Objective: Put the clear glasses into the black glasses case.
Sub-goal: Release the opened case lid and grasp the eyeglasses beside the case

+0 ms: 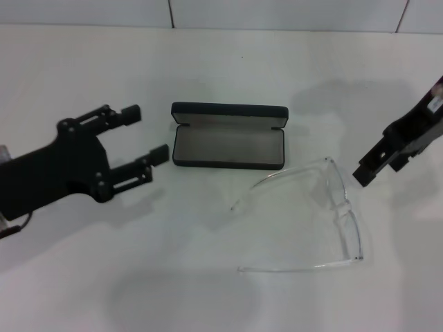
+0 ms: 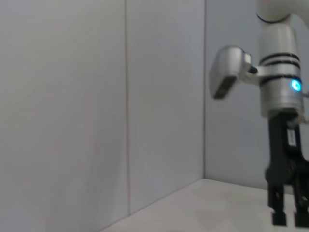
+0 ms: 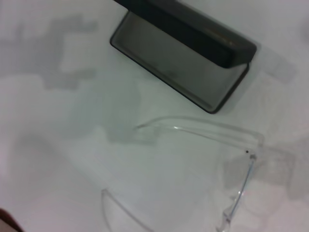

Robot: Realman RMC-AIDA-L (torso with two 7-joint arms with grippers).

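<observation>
The black glasses case (image 1: 228, 146) lies open at the table's middle, its lid standing at the back and its grey lining bare. The clear glasses (image 1: 315, 207) lie on the table just in front of the case and to its right, arms unfolded, apart from the case. My left gripper (image 1: 145, 135) hovers left of the case, open and holding nothing. My right gripper (image 1: 379, 167) hangs right of the case, above the glasses' far end, open and holding nothing. The right wrist view shows the case (image 3: 193, 36) and glasses (image 3: 203, 133) below it. The left wrist view shows the right gripper (image 2: 290, 220) farther off.
The white table (image 1: 104, 263) ends at a white tiled wall (image 1: 277, 12) behind the case. The left arm's black body (image 1: 48, 169) takes up the left side above the table.
</observation>
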